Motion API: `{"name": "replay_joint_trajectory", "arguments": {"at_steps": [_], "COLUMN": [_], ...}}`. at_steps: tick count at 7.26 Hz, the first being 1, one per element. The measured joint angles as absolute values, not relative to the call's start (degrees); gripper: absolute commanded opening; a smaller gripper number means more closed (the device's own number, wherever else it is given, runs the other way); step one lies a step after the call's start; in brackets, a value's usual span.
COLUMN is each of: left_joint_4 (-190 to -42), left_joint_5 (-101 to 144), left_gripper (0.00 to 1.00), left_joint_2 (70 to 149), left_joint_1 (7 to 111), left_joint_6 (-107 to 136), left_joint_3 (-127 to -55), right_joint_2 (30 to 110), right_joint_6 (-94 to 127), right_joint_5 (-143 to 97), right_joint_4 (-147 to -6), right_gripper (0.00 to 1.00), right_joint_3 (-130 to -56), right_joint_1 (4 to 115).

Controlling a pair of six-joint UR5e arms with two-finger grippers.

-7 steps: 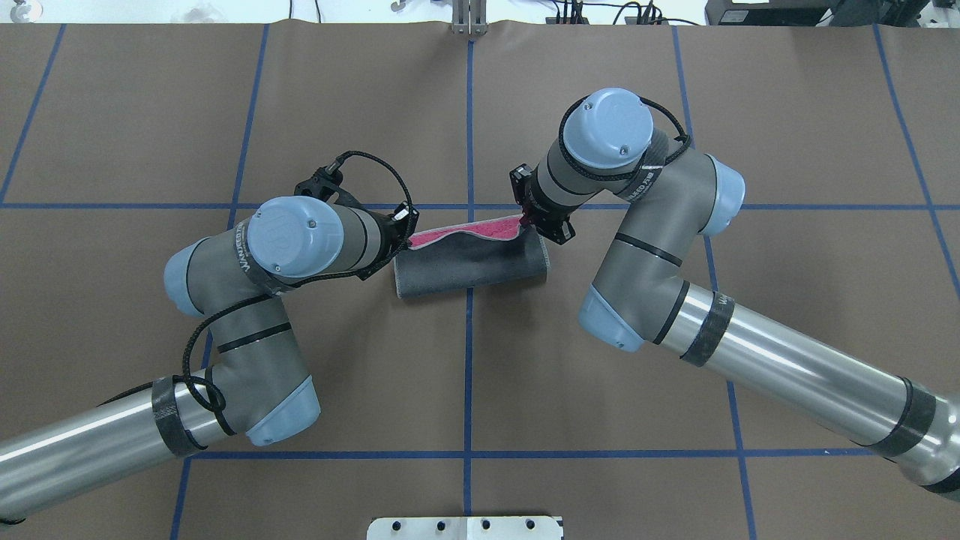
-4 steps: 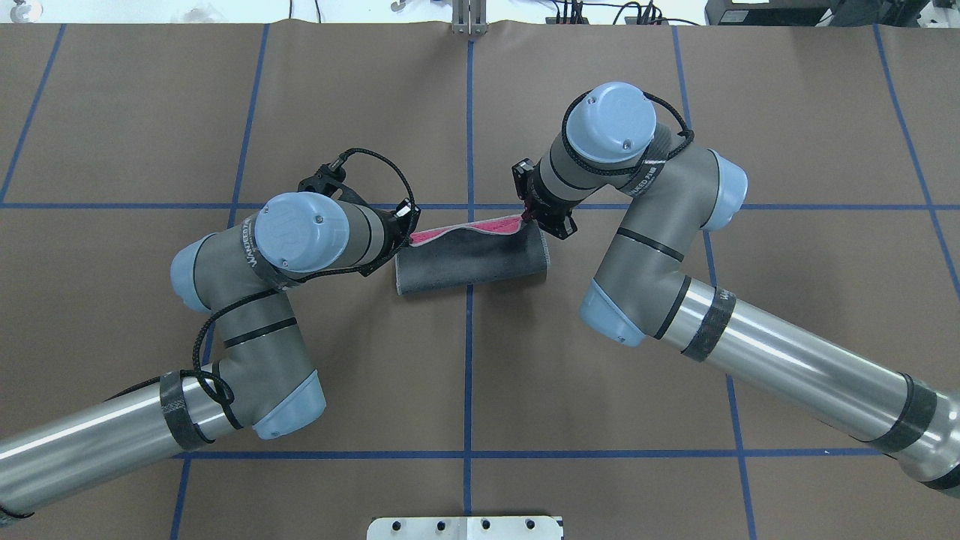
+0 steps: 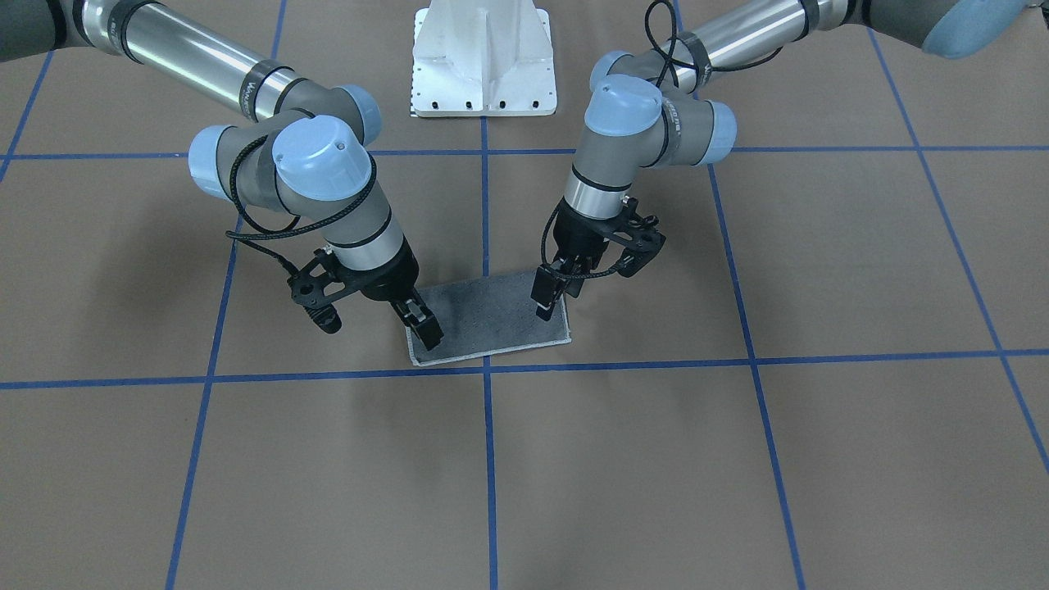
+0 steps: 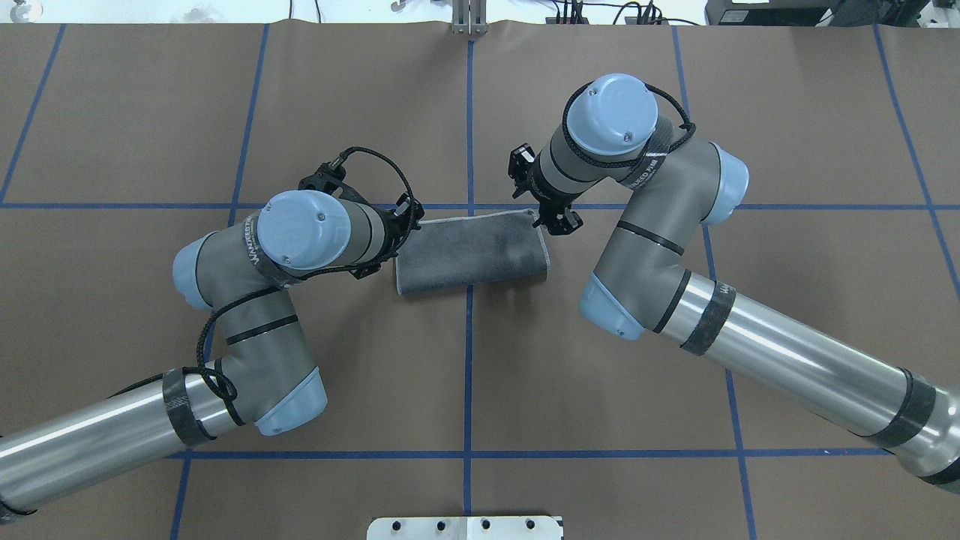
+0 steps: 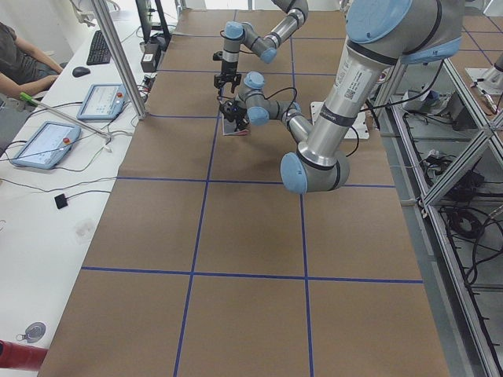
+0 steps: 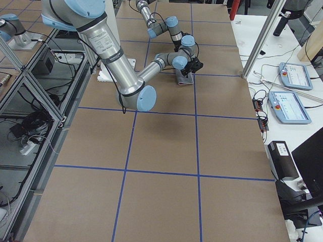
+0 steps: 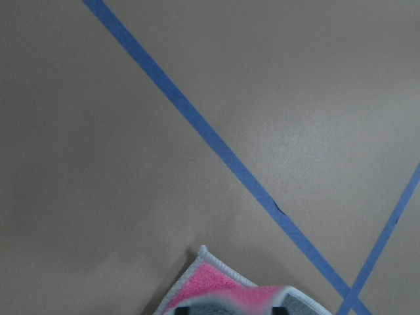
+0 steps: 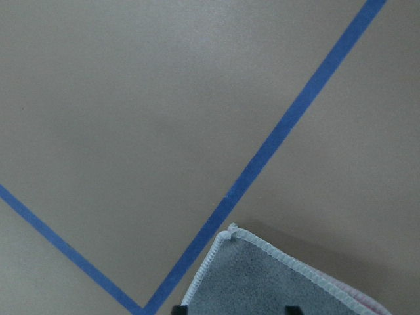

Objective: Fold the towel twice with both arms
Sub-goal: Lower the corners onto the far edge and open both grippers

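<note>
The towel [image 4: 472, 253] lies flat on the table, folded in half, dark grey face up, with light edging; it also shows in the front view [image 3: 492, 315]. My left gripper [image 3: 547, 305] stands over the towel's far corner on my left, fingers slightly apart. The left wrist view shows a pink corner of the towel [image 7: 210, 282] under a grey layer. My right gripper [image 3: 426, 328] stands on the other far corner, fingers apart. The right wrist view shows the grey corner [image 8: 262, 282] lying flat. Neither gripper pinches the cloth.
Blue tape lines [image 4: 469, 375] cross the brown table cover. The white pedestal base [image 3: 483, 61] stands at the robot's side of the table. A desk with tablets [image 5: 47, 145] and a seated person [image 5: 20, 59] lies beyond the table's far edge.
Both grippers opened and let go of the raised towel edge. The pink inner face no longer shows from overhead and the towel now lies flat.
</note>
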State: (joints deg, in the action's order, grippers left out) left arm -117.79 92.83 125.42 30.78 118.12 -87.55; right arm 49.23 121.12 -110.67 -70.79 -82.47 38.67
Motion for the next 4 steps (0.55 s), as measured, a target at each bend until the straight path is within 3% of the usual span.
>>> {"name": "replay_joint_trajectory", "arguments": {"at_steps": [4], "left_joint_4": [-118.04], "left_joint_5": [93.06], "left_gripper": [1.0], "left_joint_2": [125.39], "left_joint_1": [32.22], "left_joint_6": [118.14], "left_joint_3": [-89.03], "right_joint_2": [53.53], "right_joint_6": [122.1], "right_joint_5": [-110.46], "right_joint_4": [-70.51], "right_gripper": [0.97], "right_joint_3": [-85.86], "right_joint_1": [36.6]}}
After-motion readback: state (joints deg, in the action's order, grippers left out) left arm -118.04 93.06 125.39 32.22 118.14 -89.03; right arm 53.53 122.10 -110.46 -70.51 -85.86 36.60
